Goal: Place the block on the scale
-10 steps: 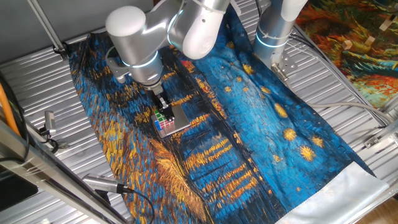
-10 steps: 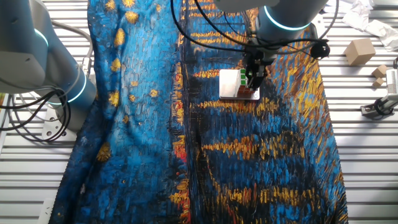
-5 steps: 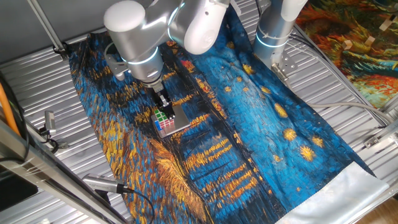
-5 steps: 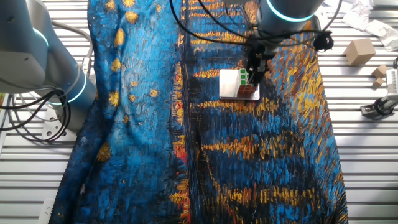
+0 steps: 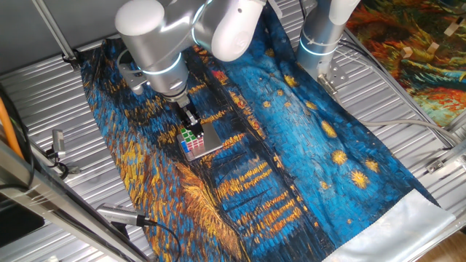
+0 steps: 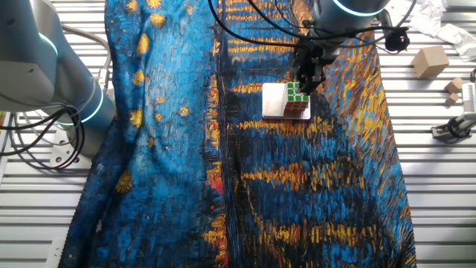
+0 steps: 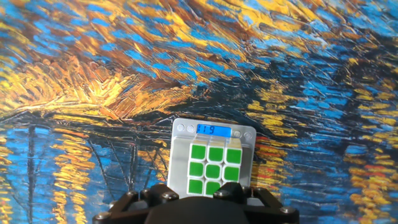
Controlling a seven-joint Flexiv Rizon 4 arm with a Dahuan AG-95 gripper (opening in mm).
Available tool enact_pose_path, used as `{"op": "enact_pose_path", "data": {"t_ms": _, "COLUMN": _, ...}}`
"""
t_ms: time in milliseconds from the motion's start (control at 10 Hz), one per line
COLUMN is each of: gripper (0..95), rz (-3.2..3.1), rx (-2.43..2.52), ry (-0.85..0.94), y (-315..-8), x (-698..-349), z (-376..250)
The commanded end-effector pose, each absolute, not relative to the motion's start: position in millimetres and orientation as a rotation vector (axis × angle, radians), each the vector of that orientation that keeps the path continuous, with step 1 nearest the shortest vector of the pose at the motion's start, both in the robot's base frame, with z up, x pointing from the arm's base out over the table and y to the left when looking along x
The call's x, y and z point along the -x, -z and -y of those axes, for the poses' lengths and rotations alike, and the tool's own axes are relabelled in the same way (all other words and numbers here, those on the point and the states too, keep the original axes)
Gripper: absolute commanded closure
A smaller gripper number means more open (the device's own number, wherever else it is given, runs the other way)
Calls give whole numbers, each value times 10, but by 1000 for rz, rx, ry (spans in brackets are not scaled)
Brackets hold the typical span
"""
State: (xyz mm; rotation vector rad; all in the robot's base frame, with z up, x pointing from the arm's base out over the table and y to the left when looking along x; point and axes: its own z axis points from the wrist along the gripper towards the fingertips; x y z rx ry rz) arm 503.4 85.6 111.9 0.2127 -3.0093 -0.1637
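Observation:
The block (image 5: 193, 142), a small cube with its green 3x3 face up, rests on the silver-grey scale (image 5: 212, 135) on the painted cloth. In the hand view the block (image 7: 214, 165) sits on the platform just below the scale's (image 7: 182, 163) lit blue display, which shows digits. In the other fixed view the block (image 6: 298, 100) stands on one side of the scale (image 6: 274, 101). My gripper (image 5: 189, 118) hangs just above the block, open and holding nothing; it also shows in the other fixed view (image 6: 306, 73) and at the bottom of the hand view (image 7: 199, 198).
A blue and orange painted cloth (image 5: 291, 145) covers the ribbed metal table. A second arm's base (image 6: 71, 82) stands at the cloth's edge. Small wooden blocks (image 6: 430, 61) and a clamp (image 6: 454, 126) lie off the cloth on the right.
My gripper has lifted up and slightly away from the block. The block stays on the scale and has not moved.

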Motion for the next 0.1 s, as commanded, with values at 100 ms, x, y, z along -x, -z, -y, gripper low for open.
{"op": "enact_pose_path", "data": {"t_ms": 100, "gripper": 380, "rz": 3009, "rx": -262, "ry": 154, "y": -1121, "x": -5025, "z": -853}}
